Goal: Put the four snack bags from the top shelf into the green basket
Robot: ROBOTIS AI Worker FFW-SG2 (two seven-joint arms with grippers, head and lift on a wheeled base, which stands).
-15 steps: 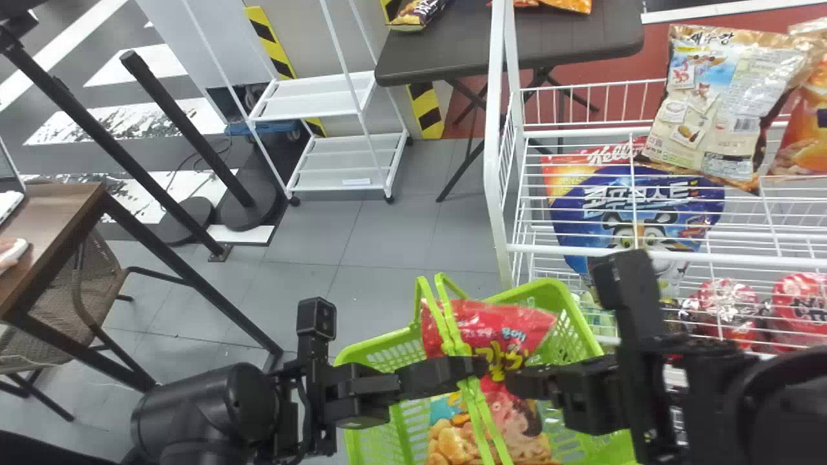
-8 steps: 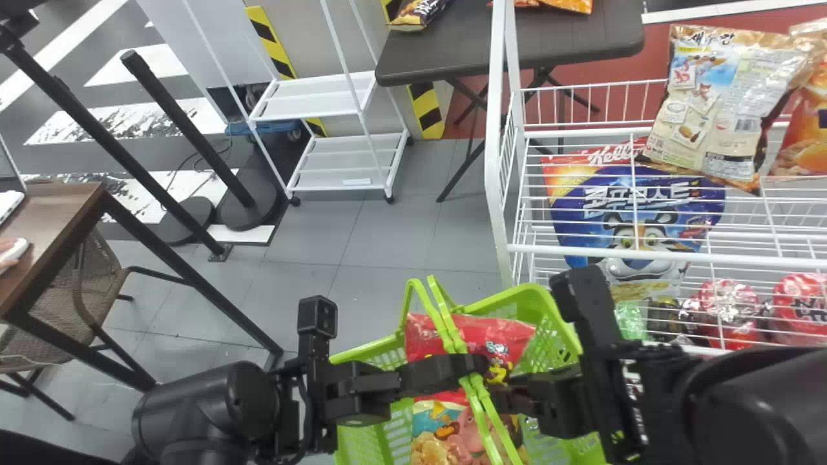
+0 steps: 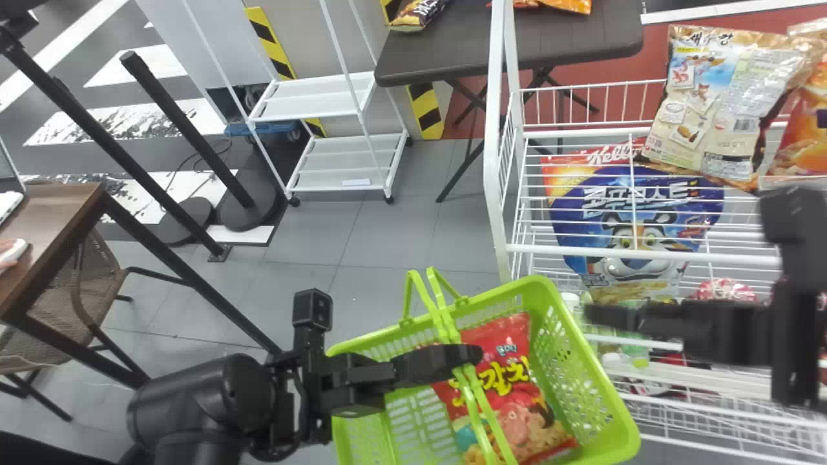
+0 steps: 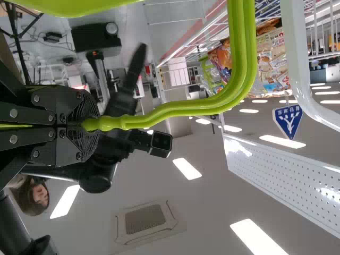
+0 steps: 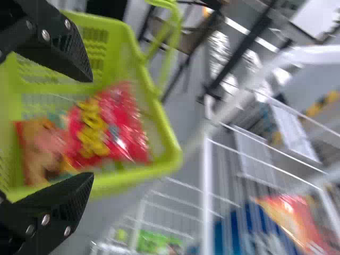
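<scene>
Right claw (image 5: pixel 92 127), spread wide, has moved off the basket (image 3: pixel 585 374) toward the rack (image 3: pixel 496 129), probably for another pick; red bag (image 3: pixel 515 411) lies inside. Left claw (image 4: pixel 91 125) clamps the handles (image 4: pixel 186 108).

Our left arm (image 3: pixel 194 400): black, rounded housings, dark cable | our left wrist camera (image 3: pixel 313 310): black, boxy | our right gripper (image 3: pixel 601 315): black, tapering fingers (image 5: pixel 61 204), ridged faces, silvery screws

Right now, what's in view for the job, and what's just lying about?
Job: green basket; red snack bag inside; beige bag, orange bag on top shelf; left gripper, shut on handles; right gripper, open.
Lying about: blue cereal bag lower down; wooden desk; white cart.
</scene>
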